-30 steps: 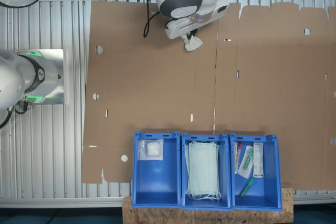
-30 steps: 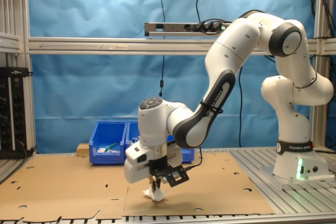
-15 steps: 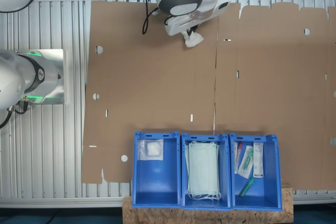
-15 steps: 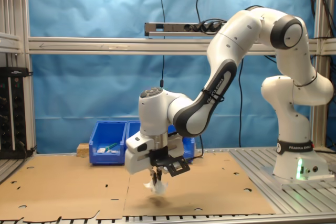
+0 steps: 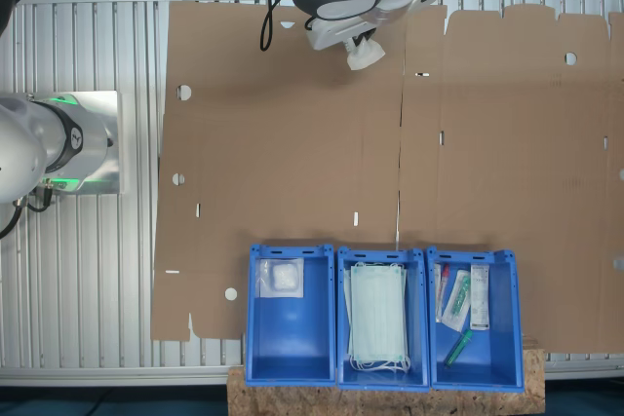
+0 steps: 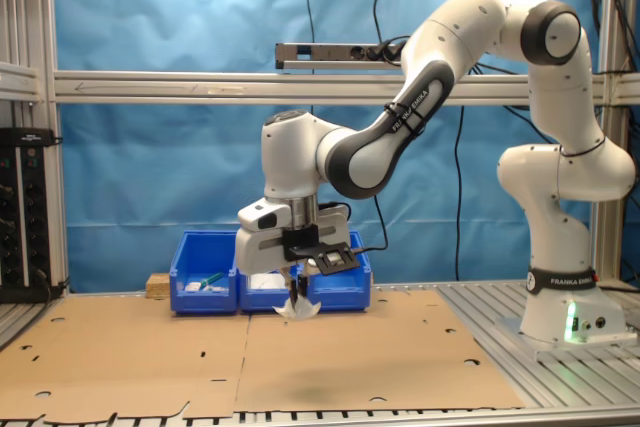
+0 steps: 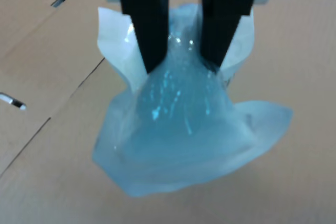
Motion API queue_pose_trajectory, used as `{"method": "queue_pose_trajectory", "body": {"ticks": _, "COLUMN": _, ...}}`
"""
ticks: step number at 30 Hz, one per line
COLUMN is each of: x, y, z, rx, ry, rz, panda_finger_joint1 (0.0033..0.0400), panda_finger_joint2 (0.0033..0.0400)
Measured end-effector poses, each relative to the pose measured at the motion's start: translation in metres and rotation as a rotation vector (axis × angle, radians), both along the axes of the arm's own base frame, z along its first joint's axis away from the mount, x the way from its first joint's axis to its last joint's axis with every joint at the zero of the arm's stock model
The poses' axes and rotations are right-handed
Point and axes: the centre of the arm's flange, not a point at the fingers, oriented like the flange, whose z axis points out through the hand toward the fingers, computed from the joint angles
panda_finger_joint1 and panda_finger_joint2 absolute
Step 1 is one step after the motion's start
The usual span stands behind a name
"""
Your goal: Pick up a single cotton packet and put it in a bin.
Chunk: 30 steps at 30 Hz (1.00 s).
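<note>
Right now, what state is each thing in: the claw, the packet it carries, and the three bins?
Claw: shut on the small white cotton packet in crinkled clear wrap.
Held cotton packet: lifted clear of the brown cardboard sheet, hanging bunched.
Blue plastic bin with a second cotton packet: open, mostly bare.
Blue plastic bin with pale-green face masks: open, stacked masks.
Blue plastic bin with small packaged items: open, several items.
</note>
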Motion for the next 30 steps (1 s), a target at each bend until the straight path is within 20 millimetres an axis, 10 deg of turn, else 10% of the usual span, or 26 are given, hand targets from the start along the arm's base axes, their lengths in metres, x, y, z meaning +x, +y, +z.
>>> {"method": "queue_pose_trajectory", "body": {"ticks": 17, "x": -0.025, "y": -0.063, "z": 0.076, "rx": -0.002, "ry": 0.012, "rz": 0.026, "panda_finger_joint1": 0.0039, "panda_finger_joint2": 0.0039}}
{"method": "queue_pose_trajectory", "body": {"ticks": 30, "x": -0.046, "y": -0.155, "z": 0.120, "rx": -0.064, "ry": 0.017, "rz": 0.011, "panda_finger_joint1": 0.0040, "panda_finger_joint2": 0.0040}}
